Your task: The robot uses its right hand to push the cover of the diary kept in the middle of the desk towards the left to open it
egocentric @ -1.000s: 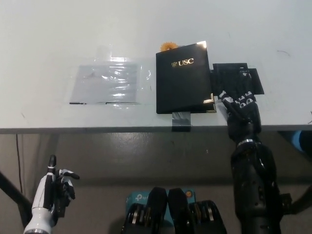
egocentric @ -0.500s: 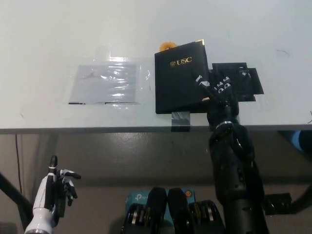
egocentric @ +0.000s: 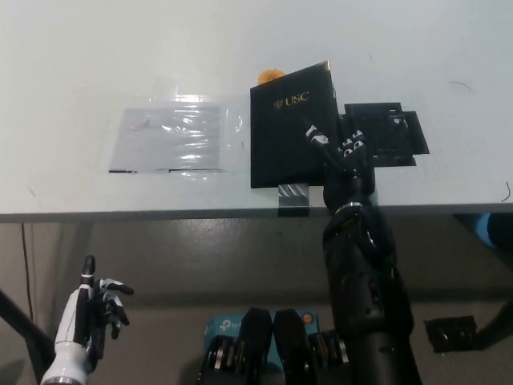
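A black diary with gold "USC" lettering lies at the middle of the white desk, near its front edge. Its cover is tilted up along the right side. My black right hand sits at the diary's lower right corner, fingers apart, with its fingertips against the cover. My white left hand rests below the desk at the lower left, fingers apart and holding nothing.
A clear plastic sheet lies flat left of the diary. A black flat piece sits right of the diary. Grey tape holds the diary at the desk's front edge. A small orange thing peeks out behind the diary.
My right hand has moved left from beside the diary onto its lower right corner. The cover's right edge has lifted and tilted leftward. The left hand stays put.
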Controlling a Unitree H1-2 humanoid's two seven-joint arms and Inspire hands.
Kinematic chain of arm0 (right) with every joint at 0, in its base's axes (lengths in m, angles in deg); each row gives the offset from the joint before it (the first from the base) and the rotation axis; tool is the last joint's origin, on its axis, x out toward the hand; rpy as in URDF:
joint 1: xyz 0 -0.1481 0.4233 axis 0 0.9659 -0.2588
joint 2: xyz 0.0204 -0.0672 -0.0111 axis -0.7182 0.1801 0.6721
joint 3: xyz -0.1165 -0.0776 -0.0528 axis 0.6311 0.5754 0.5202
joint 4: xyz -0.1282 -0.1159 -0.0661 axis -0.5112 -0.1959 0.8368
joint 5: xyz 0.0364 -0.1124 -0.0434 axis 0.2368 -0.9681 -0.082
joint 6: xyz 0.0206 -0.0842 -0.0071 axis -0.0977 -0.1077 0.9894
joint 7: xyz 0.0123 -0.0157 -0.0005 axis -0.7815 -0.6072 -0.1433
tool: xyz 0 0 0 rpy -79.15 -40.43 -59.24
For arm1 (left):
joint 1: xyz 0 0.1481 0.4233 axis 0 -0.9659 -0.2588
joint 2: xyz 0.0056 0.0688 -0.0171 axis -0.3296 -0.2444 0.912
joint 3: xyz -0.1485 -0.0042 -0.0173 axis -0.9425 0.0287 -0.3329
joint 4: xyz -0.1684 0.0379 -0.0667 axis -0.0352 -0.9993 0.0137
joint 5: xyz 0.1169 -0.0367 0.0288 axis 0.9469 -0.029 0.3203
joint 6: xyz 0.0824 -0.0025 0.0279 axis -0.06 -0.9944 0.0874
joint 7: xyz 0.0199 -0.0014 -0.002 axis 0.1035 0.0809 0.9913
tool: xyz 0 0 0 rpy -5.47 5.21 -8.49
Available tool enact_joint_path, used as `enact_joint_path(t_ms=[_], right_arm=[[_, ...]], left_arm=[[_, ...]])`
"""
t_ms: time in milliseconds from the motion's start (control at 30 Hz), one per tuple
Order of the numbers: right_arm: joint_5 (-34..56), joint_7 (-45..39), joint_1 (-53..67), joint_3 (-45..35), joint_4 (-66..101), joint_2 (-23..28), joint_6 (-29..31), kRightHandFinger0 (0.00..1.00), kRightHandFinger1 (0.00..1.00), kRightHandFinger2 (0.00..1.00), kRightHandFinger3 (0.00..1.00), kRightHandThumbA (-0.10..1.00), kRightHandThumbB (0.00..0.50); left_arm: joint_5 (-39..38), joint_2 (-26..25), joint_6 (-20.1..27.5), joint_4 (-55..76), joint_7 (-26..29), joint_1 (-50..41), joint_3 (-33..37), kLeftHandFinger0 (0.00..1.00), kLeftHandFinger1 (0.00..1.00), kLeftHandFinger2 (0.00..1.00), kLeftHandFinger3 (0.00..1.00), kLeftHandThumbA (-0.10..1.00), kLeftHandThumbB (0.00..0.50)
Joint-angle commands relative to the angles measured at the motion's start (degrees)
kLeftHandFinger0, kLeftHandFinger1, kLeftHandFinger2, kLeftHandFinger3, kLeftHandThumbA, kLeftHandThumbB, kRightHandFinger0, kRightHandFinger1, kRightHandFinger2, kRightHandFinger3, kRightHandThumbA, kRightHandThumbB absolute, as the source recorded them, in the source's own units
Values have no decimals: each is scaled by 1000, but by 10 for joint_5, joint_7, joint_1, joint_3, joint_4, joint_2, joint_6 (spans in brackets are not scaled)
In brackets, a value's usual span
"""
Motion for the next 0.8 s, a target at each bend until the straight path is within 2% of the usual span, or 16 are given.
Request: enact_joint_path(t_ms=[0, 33, 100, 133, 233, 333, 367, 400, 467, 600, 733, 767], right_arm=[[64, 16, 14, 64, -20, -44, 14, 1000, 1000, 1000, 1000, 1000, 179], [73, 15, 15, 72, -27, -44, 21, 1000, 1000, 1000, 1000, 1000, 187], [80, 13, 17, 82, -35, -44, 31, 1000, 1000, 1000, 1000, 1000, 187], [84, 15, 16, 97, -34, -44, 37, 1000, 1000, 1000, 1000, 1000, 206], [74, 22, 10, 116, -26, -44, 37, 1000, 1000, 1000, 1000, 1000, 203], [62, 22, 4, 130, -21, -44, 32, 1000, 1000, 1000, 1000, 1000, 214], [45, 17, -5, 142, -19, -44, 27, 1000, 1000, 1000, 1000, 1000, 193], [38, 15, -8, 145, -17, -44, 24, 1000, 1000, 1000, 1000, 1000, 192], [21, 4, -13, 149, -15, -44, 18, 1000, 1000, 1000, 1000, 1000, 190], [-11, -8, -22, 161, -11, -39, 14, 1000, 1000, 1000, 1000, 1000, 187], [-45, -17, -31, 183, -17, -25, 21, 1000, 1000, 1000, 1000, 1000, 193], [-88, -25, -38, 216, -24, -5, 19, 1000, 1000, 1000, 1000, 1000, 201]], left_arm=[[2, -2, 4, 15, 3, 10, 8, 52, 155, 117, 303, 1000, 498], [3, -1, 2, 17, 4, 11, 8, 40, 141, 108, 297, 1000, 475], [3, -3, 4, 18, 4, 11, 9, 24, 128, 101, 291, 1000, 473], [3, -3, 6, 17, 4, 12, 9, 30, 141, 116, 292, 1000, 457], [2, -6, 8, 12, 3, 12, 9, 51, 157, 124, 297, 1000, 480], [11, -11, 1, 12, 2, 12, 16, 83, 175, 125, 301, 1000, 479], [5, -9, 3, 15, 1, 11, 14, 63, 136, 92, 281, 1000, 455], [3, -8, 4, 16, 0, 12, 14, 61, 133, 89, 280, 1000, 454], [10, -8, -5, 20, 6, 14, 16, 65, 130, 76, 262, 1000, 477], [15, -12, -3, 19, 5, 14, 21, 93, 162, 132, 303, 1000, 466], [4, -12, 1, 15, 1, 15, 19, 82, 167, 143, 309, 1000, 460], [2, -12, -1, 19, -1, 16, 19, 74, 160, 128, 296, 1000, 443]])
